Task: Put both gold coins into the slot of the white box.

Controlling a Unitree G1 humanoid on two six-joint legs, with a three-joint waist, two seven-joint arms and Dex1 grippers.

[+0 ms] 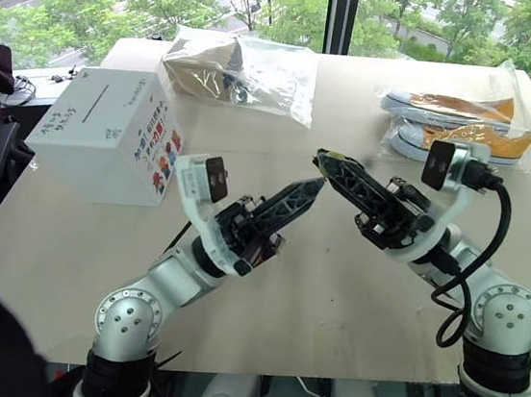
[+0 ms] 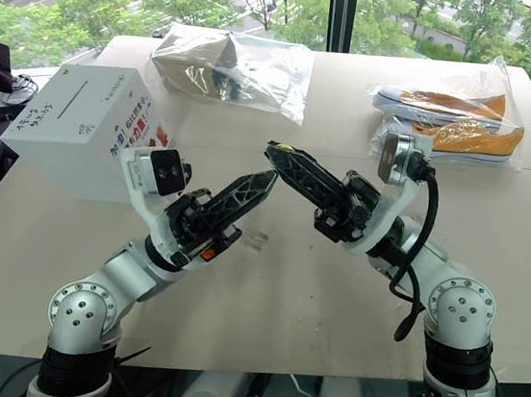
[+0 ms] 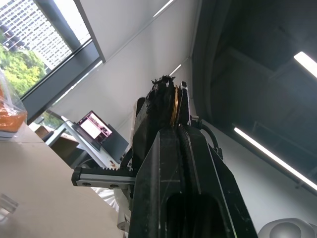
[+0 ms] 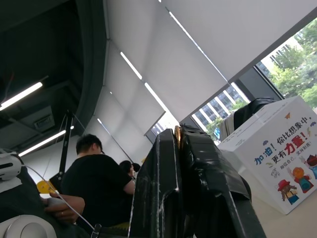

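The white box (image 1: 108,136) stands at the table's left, its slot (image 1: 96,105) a thin dark line on the top face with handwriting on it, and its printed side (image 4: 285,168) also shows. My right gripper (image 1: 323,155) is raised over the table's middle, pointing left, shut on a gold coin (image 3: 174,104) whose edge (image 4: 177,131) glints between the tips. My left gripper (image 1: 314,185) points up and right, shut, its tip just under the right gripper's tip. Whether anything lies between the left fingers is hidden. Both tips hang to the right of the box, well apart from it.
A clear bag of brown items (image 1: 238,69) lies at the back and a bag with orange and white shoes (image 1: 454,125) at the back right. A small clear case (image 2: 256,239) sits on the table under the grippers. Seated people (image 4: 99,183) are off to the left.
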